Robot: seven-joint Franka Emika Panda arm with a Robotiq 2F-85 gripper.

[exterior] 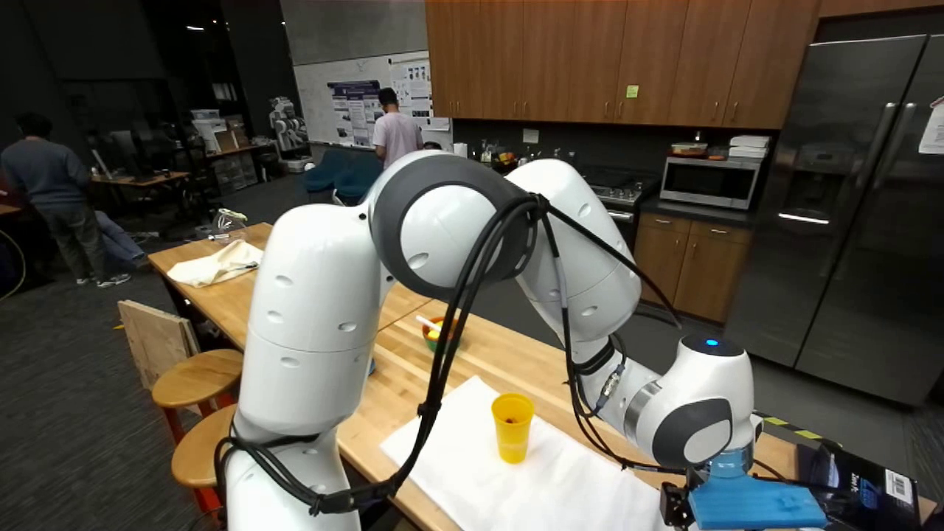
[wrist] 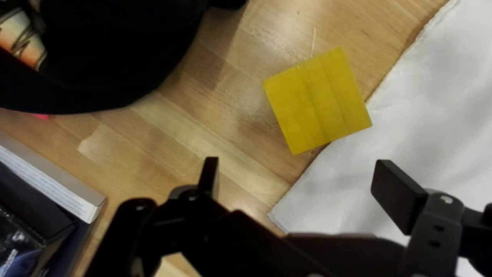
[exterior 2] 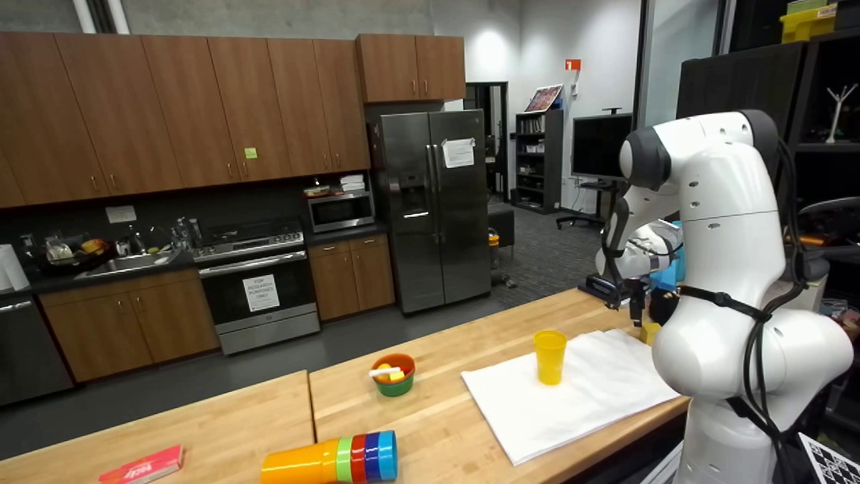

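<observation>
My gripper (wrist: 298, 181) is open and empty in the wrist view, its two black fingers wide apart above the table. It also shows in an exterior view (exterior 2: 625, 306) at the table's far right end. A yellow square block (wrist: 317, 100) lies on the wood just ahead of the fingers, apart from them, by the edge of a white cloth (wrist: 430, 115). The block also shows in an exterior view (exterior 2: 649, 333), partly hidden by the arm. A yellow cup (exterior 2: 550, 357) stands upright on the cloth in both exterior views (exterior: 512, 428).
A black item with a curved edge (wrist: 115, 57) and a box (wrist: 50, 181) lie near the block. A bowl (exterior 2: 395, 384) with small things in it, a lying stack of coloured cups (exterior 2: 332, 460) and a red packet (exterior 2: 143, 466) are farther along the table. Stools (exterior: 199, 377) stand beside it.
</observation>
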